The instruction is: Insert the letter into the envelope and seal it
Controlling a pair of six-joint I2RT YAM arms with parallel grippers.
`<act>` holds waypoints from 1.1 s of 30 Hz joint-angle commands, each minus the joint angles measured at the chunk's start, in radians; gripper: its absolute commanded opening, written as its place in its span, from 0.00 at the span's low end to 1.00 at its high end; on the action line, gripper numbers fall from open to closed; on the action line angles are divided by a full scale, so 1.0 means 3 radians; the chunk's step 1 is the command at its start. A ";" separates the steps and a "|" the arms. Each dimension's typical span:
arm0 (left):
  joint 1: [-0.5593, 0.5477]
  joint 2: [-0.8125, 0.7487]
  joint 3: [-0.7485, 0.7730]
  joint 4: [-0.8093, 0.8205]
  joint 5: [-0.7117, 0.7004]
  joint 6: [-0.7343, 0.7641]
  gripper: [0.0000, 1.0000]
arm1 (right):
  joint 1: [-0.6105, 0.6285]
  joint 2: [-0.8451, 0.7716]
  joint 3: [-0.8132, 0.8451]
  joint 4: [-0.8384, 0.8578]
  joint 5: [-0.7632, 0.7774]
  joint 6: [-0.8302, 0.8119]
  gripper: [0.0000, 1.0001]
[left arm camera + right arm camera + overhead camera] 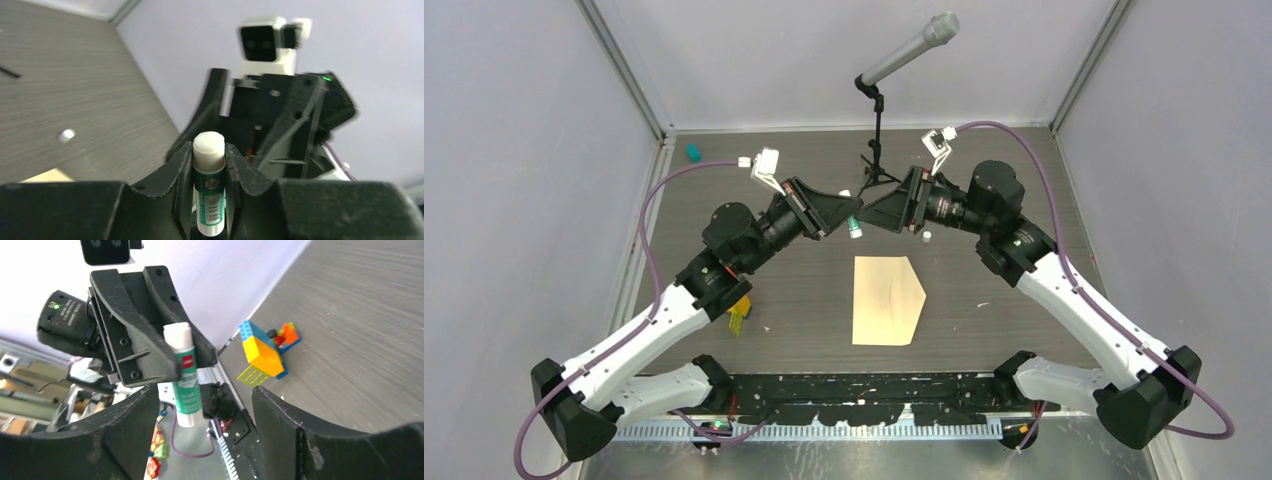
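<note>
the left gripper (844, 218) is clamped on a glue stick (208, 175), white cap still on, raised beyond the envelope (889, 300), probably to glue the flap. the right gripper (872, 214) faces it, jaws spread wide and empty, close to the stick. the envelope lies flat, pointed flap open to the right; no separate letter shows, so it is likely inside. a small white bit (927, 236) lies beyond the envelope, a mic stand (879, 150) farther back, a block toy (265, 352) to its left. the right gripper may crowd the way down.
</note>
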 commanded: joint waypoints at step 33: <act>-0.0012 0.0518 0.0695 -0.1332 -0.0760 -0.0463 0.00 | 0.1422 0.0569 0.1120 -0.1967 0.3509 -0.1758 0.39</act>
